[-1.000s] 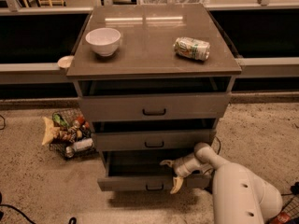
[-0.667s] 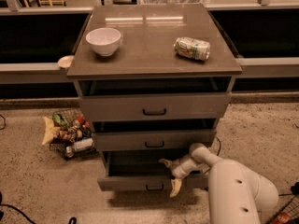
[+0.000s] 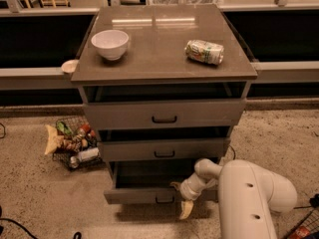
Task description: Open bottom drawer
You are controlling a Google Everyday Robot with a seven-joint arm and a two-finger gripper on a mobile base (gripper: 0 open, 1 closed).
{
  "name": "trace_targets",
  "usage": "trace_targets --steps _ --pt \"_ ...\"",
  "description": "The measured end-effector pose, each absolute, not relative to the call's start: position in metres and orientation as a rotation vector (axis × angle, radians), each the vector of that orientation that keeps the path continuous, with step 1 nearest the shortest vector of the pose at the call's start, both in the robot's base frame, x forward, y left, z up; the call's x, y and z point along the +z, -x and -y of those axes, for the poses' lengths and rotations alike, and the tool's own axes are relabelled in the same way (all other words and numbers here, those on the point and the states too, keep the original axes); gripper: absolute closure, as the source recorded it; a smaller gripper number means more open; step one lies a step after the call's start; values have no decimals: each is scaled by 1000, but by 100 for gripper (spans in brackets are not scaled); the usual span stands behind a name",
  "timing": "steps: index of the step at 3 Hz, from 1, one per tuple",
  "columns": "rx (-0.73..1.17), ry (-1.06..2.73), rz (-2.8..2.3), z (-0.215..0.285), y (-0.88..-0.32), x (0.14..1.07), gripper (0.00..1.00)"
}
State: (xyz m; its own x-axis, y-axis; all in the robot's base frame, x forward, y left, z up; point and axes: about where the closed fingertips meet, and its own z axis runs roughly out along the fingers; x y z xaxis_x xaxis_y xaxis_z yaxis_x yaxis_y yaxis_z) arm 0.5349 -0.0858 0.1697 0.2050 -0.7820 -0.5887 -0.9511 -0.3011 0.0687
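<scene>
Hand (image 3: 180, 199) sits at the bottom drawer (image 3: 139, 195) front, just right of its black handle (image 3: 164, 200), fingers spread wide, not clamped. The drawer is part open, the lowest of three. Surface (image 3: 159, 59) carries a white bowl (image 3: 110, 44) left and a tipped can (image 3: 204, 52) right. A wire basket (image 3: 70, 143) sits on the carpet at left. The arm (image 3: 249, 198) hides the drawer's right end.

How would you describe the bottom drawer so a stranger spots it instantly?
Find the grey-brown three-drawer cabinet with a white bowl and a can on top. The bottom drawer is its lowest front, near the floor, with the robot's gripper at its right part. Unlike the taller top front and middle front, it is the slimmest.
</scene>
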Motion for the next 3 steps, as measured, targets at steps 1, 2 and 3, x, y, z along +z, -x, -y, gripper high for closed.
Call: trace_targets --steps 1,2,3 --pt "813 2205 -1666 87 -506 169 42" --pt "832 2209 -1673 88 -496 171 64" --pt "855 2203 -1674 88 -485 170 88"
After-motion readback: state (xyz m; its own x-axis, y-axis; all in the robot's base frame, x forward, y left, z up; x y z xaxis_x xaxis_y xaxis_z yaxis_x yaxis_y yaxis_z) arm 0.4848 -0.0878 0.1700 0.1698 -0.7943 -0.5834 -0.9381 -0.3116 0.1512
